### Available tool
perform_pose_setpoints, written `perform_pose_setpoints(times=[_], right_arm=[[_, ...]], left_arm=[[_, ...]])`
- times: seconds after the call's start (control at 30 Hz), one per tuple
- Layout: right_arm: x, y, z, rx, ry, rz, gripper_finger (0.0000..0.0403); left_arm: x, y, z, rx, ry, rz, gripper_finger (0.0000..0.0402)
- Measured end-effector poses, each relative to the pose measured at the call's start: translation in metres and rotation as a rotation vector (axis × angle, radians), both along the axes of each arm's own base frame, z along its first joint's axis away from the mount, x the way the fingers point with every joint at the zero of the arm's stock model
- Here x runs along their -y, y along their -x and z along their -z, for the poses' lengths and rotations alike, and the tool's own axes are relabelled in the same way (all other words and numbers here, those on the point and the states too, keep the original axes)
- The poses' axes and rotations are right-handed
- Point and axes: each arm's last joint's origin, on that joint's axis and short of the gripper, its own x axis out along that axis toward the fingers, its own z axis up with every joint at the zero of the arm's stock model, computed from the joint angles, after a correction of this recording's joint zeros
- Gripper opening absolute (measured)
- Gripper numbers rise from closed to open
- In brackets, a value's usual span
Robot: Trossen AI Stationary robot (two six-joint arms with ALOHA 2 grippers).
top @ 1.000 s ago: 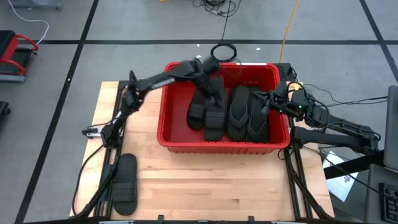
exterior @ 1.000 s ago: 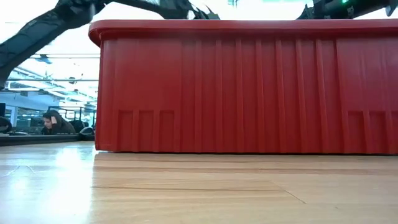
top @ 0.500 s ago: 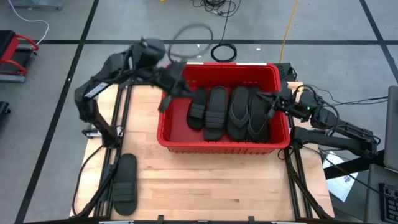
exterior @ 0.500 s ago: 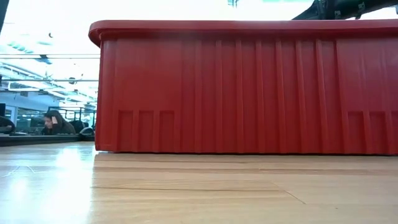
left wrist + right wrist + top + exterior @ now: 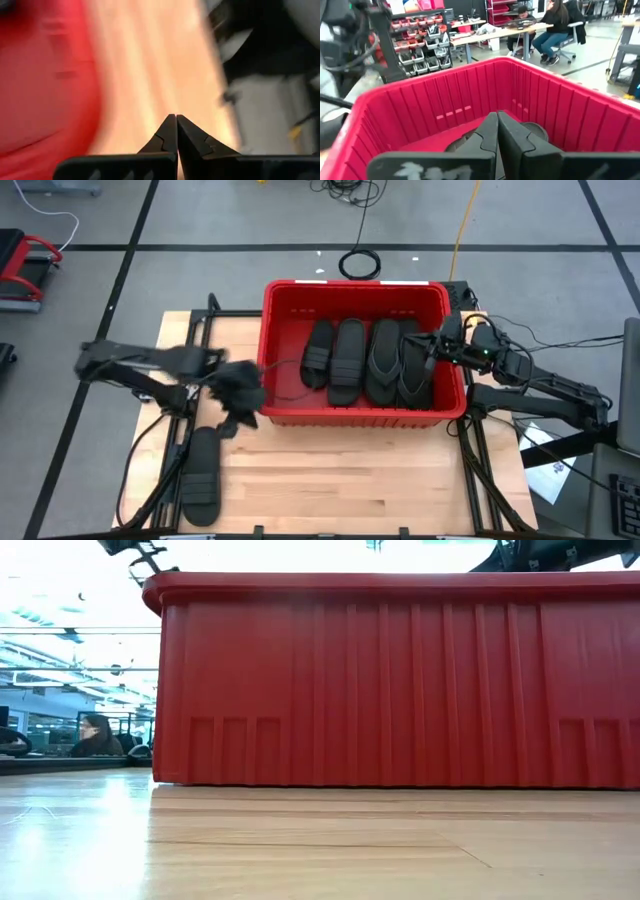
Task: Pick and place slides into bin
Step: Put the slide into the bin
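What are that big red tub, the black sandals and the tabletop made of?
The bin looks like moulded plastic: even red, ribbed walls, a rolled rim with a slight sheen. The slides in it, and the one on the table, seem to be matte black rubber or foam, with ribbed straps; which of the two cannot be told. The table looks like pale wood planks with visible grain and a light varnish.

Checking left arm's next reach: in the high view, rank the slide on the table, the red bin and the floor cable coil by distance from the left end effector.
1. Red bin: near wall, beside the left end effector.
2. Slide on the table: at the front left.
3. Cable coil: on the floor beyond the bin.
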Motion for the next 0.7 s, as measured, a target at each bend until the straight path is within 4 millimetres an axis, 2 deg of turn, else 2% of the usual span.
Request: perform_pose_setpoints(times=[0.23, 0.33, 0.47, 0.57, 0.7], right_arm=[[0.001, -0.003, 0.0, 0.014, -0.036, 0.007, 0.0004], [0.002, -0.003, 0.001, 0.02, -0.055, 0.01, 0.0004], [0.002, -0.004, 0.001, 0.038, -0.101, 0.015, 0.0004], [0.002, -0.004, 0.001, 0.044, -0.117, 0.017, 0.0004], [0.002, -0.004, 0.001, 0.044, -0.117, 0.017, 0.0004]], left_arm=[[0.021, 0.059, 0.055, 0.431, 0.571, -0.087, 0.0], [0.028, 0.081, 0.09, 0.367, 0.777, -0.102, 0.0], [0.031, 0.101, 0.134, 0.136, 0.832, -0.187, 0.0004], [0.032, 0.105, 0.143, 0.044, 0.838, -0.232, 0.0018], [0.033, 0.106, 0.139, 0.022, 0.791, -0.186, 0.0045]])
